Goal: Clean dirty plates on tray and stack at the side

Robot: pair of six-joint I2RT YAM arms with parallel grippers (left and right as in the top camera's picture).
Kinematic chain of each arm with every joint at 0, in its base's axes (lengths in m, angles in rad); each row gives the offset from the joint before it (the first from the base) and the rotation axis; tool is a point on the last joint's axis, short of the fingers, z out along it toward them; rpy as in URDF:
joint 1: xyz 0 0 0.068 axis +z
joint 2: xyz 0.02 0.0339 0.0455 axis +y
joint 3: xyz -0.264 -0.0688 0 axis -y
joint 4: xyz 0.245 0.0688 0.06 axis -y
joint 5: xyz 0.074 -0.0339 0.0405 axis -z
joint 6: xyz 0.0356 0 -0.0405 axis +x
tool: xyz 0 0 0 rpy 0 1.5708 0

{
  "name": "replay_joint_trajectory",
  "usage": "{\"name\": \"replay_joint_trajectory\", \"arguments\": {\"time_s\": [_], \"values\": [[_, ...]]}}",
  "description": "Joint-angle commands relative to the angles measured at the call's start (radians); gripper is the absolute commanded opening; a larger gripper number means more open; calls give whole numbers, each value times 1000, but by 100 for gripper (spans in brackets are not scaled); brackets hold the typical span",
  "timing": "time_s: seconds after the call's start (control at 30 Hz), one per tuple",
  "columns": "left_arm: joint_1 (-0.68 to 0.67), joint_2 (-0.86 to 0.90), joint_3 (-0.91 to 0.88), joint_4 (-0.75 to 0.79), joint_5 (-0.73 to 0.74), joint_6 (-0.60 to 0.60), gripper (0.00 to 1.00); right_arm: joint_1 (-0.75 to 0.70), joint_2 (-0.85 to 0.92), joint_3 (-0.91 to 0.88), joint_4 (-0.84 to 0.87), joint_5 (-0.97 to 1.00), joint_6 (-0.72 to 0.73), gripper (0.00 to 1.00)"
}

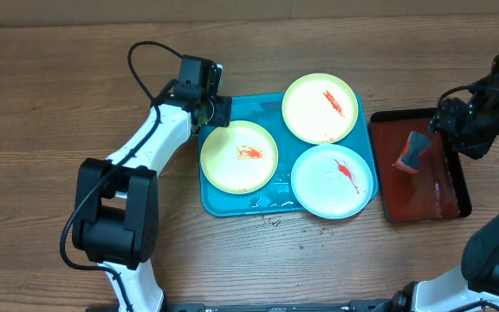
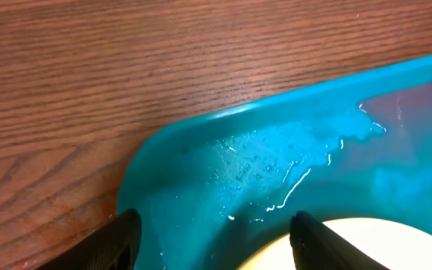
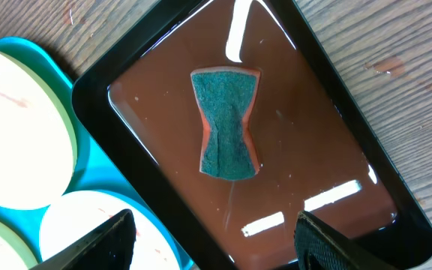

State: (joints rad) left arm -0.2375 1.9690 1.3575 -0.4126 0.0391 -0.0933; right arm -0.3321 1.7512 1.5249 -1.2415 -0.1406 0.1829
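three plates sit on the turquoise tray (image 1: 219,204) in the middle of the worktop (image 1: 50,87). a yellow-green plate (image 1: 239,156) is at its left, a second yellow-green plate (image 1: 320,107) at the far side, and a white plate (image 1: 333,180) at the near right, each with a red smear. their rims lie close together, and from above i cannot tell whether they touch. water glints on the tray's bare floor.

the left pincer (image 2: 214,244) hangs wide over the tray's far left corner, gripping nothing. its own camera shows only the tips of its fingers, and the nearest plate's rim is cut off at the bottom edge there.

the right pincer (image 3: 216,244) is wide too and empty, above the dark red tray (image 1: 431,195) just beside the turquoise one. a sponge (image 3: 229,124) (green on top, orange at the sides, pinched at the waist) lies on that tray's wet floor. from overhead the right pincer's fingers are hard to pick out against the dark arm.
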Motion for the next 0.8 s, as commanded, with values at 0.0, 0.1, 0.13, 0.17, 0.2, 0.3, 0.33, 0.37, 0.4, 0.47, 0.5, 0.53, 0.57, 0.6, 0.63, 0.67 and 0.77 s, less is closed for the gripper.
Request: {"name": "replay_joint_trajectory", "arguments": {"time_s": [0.0, 0.1, 0.13, 0.17, 0.2, 0.3, 0.33, 0.37, 0.4, 0.47, 0.5, 0.53, 0.57, 0.6, 0.63, 0.67, 0.77], "values": [[1, 6, -17, 25, 13, 27, 65, 2, -6, 17, 5, 9, -5, 70], [0, 6, -32, 54, 14, 27, 67, 2, -6, 17, 5, 9, -5, 71], [0, 6, -39, 64, 14, 27, 67, 2, -6, 17, 5, 9, -5, 73], [0, 6, -47, 73, 16, 27, 67, 2, -6, 17, 5, 9, -5, 73], [0, 6, -55, 79, 18, 27, 67, 2, -6, 17, 5, 9, -5, 73], [0, 6, -87, 100, 18, 27, 67, 2, -6, 17, 6, 9, -6, 73], [0, 6, -100, 113, 18, 27, 67, 2, -6, 17, 6, 9, -6, 73], [0, 6, -111, 127, 18, 27, 68, 2, -6, 17, 6, 9, -5, 73], [0, 6, -120, 140, 17, 27, 69, 2, -6, 17, 6, 9, -6, 73], [2, 6, -138, 167, 18, 27, 69, 2, -6, 17, 6, 9, -6, 73], [2, 6, -145, 178, 18, 27, 70, 2, -6, 17, 6, 9, -6, 73], [2, 6, -149, 182, 18, 27, 70, 2, -6, 17, 6, 9, -5, 73], [2, 6, -152, 187, 17, 27, 70, 2, -6, 17, 6, 9, -6, 74], [2, 6, -153, 188, 17, 27, 70, 2, -6, 17, 6, 9, -5, 74], [2, 6, -153, 189, 16, 27, 70, 2, -6, 17, 6, 9, -6, 74], [2, 6, -153, 190, 12, 27, 70, 2, -6, 17, 5, 9, -6, 74], [2, 6, -153, 195, -6, 27, 71, 2, -6, 17, 5, 9, -6, 74]]}}
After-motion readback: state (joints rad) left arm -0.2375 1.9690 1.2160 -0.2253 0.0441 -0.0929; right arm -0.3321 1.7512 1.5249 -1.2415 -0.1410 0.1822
